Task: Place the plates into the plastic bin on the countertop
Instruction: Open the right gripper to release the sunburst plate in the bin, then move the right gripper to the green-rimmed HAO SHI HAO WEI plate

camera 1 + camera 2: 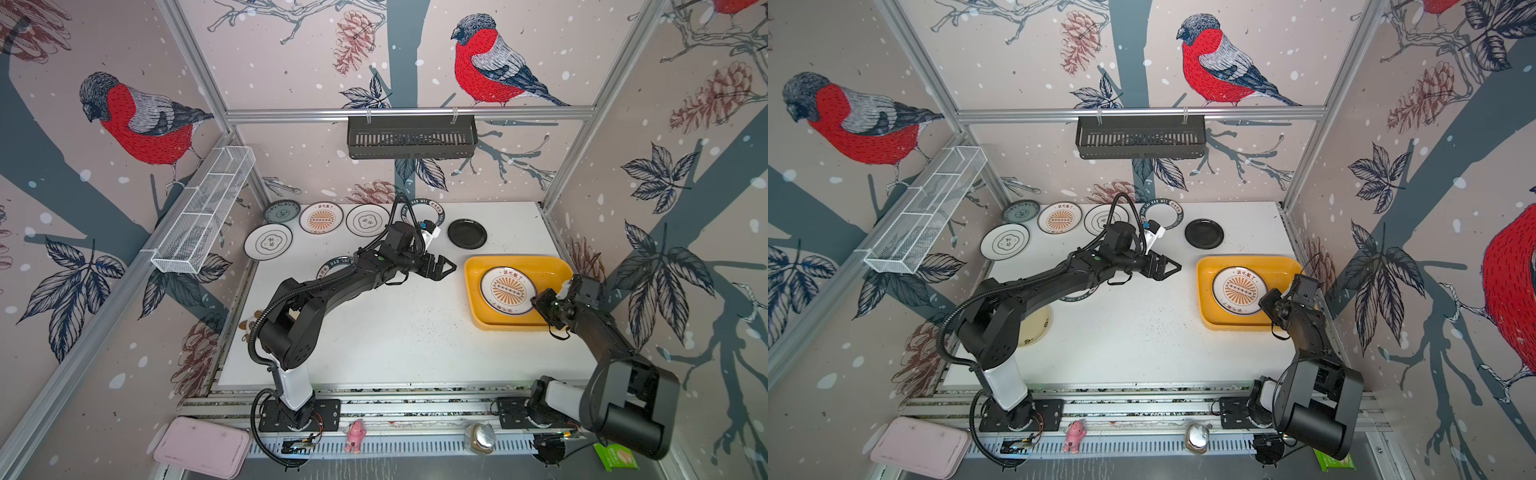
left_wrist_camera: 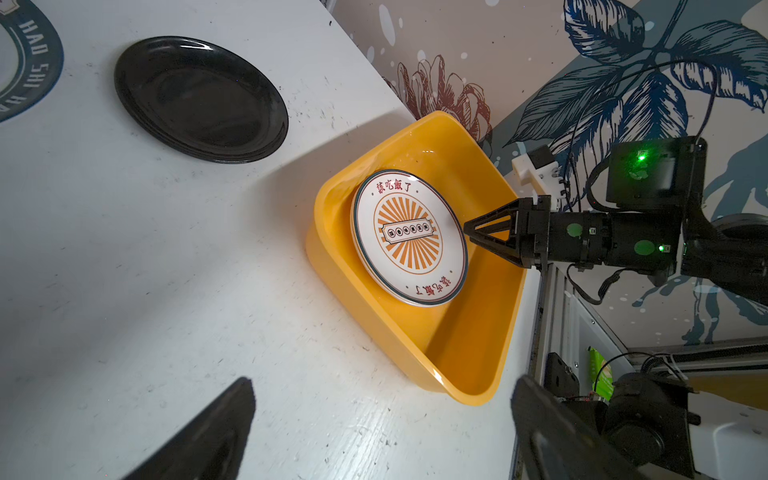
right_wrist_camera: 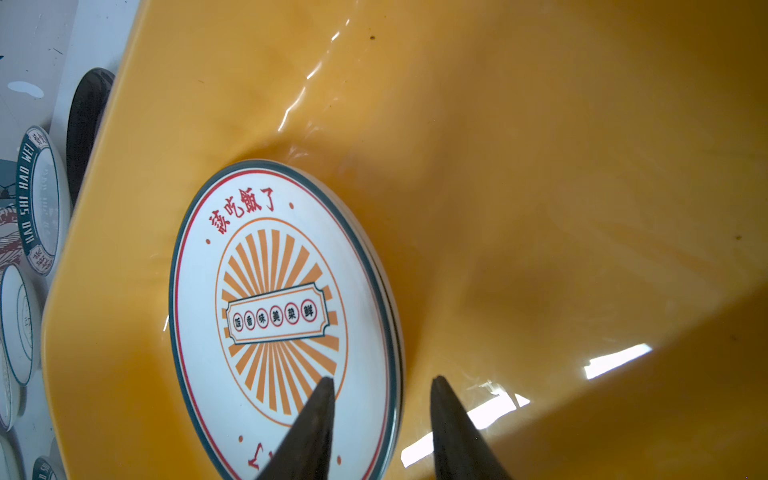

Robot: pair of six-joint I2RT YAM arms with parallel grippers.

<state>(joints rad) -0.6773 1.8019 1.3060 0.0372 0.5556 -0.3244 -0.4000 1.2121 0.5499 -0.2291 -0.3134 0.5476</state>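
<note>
Right arm (image 1: 623,399) is reaching from the near edge toward the bin. Countertop (image 1: 395,340) is carrying the bin (image 1: 471,291) at its right side, with a black plate (image 1: 467,234) sitting just beyond it and loose plates (image 1: 321,217) lying along the far-left edge. Sunburst plate (image 3: 270,291) is lying flat inside the bin. Right gripper (image 3: 382,379) is straddling that plate's rim, jaws parted, not clamping it. Left gripper (image 1: 446,269) is hovering over bare countertop just left of the bin, jaws spread wide, holding nothing.
</note>
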